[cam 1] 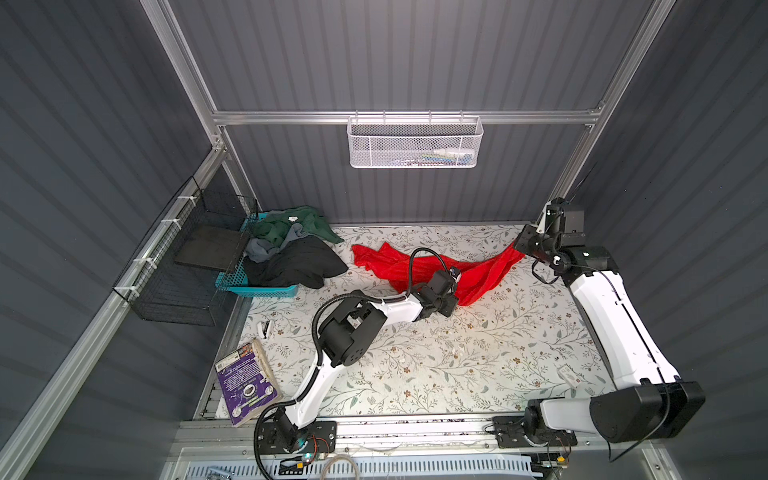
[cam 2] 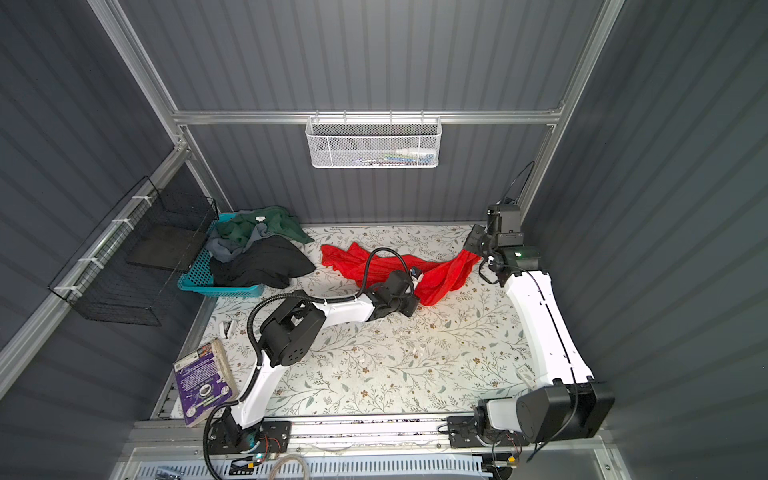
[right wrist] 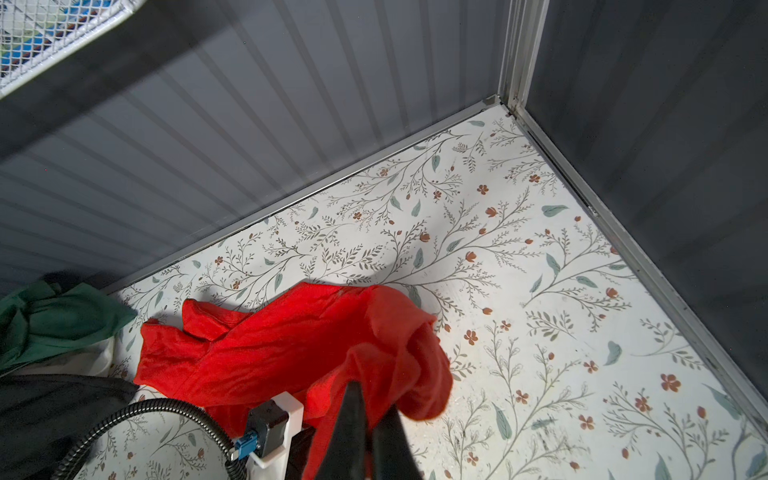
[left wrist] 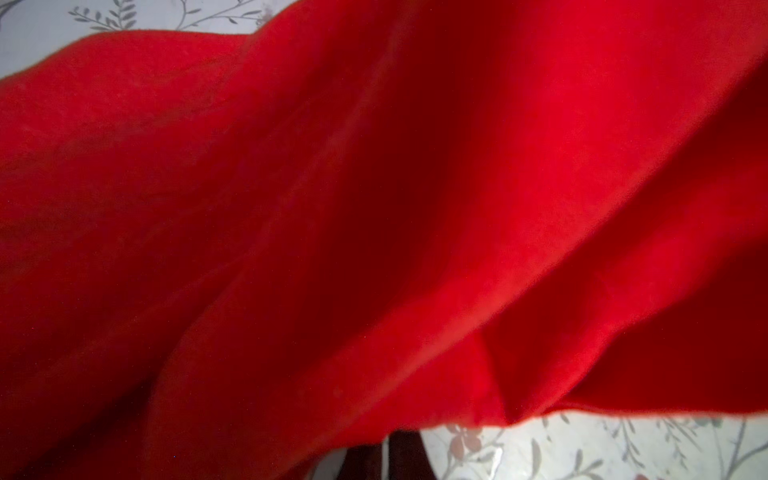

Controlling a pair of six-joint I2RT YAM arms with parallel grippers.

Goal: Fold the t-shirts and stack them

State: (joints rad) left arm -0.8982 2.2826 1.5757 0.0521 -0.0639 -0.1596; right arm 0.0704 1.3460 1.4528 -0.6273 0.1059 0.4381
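The red t-shirt [cam 1: 386, 262] [cam 2: 357, 262] [right wrist: 266, 353] lies crumpled at the back middle of the floral table, and its right end is drawn up off the surface. My right gripper [cam 1: 519, 245] [cam 2: 471, 249] [right wrist: 374, 401] is shut on that raised end near the back right corner. My left gripper [cam 1: 451, 305] [cam 2: 411, 309] [left wrist: 386, 453] sits at the shirt's near edge with its dark fingers together, their tips under the red hem. Red cloth [left wrist: 374, 208] fills the left wrist view. Dark green [cam 1: 291, 224], grey [cam 1: 262, 249] and black [cam 1: 295, 262] t-shirts are heaped in the basket.
The teal basket [cam 1: 266, 291] stands at the back left beside a black wire rack [cam 1: 187, 257]. A purple book [cam 1: 245, 382] lies at the front left, and a small white object [cam 1: 266, 328] lies behind it. A white mesh basket [cam 1: 415, 141] hangs on the back wall.
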